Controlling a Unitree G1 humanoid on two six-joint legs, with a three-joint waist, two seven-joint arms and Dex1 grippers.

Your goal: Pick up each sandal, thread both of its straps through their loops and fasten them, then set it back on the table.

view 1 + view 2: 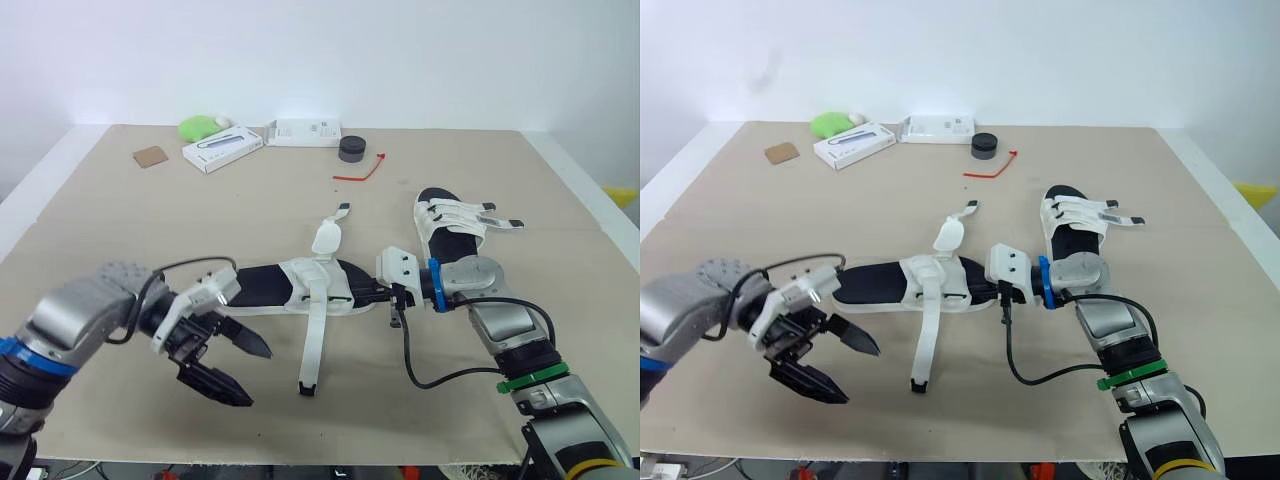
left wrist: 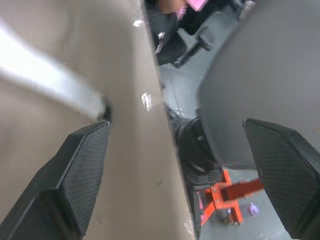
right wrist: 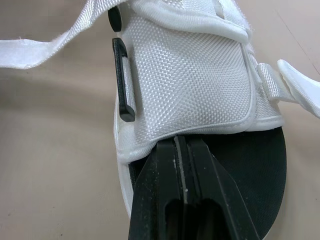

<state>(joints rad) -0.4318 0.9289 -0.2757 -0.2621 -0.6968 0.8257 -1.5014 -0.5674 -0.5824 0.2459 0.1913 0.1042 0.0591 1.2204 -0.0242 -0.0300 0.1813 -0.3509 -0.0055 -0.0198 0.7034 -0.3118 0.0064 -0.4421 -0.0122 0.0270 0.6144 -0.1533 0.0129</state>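
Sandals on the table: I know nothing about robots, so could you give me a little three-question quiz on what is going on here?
1. True or false: the left gripper is open, with nothing between its fingers.
2. The right gripper, fingers closed together, touches: A. the near sandal; B. the left gripper; C. nothing at all.
3. How many sandals lie on the table?

Key: 1 true. 2 A, at the toe end of the near sandal. 3 two.
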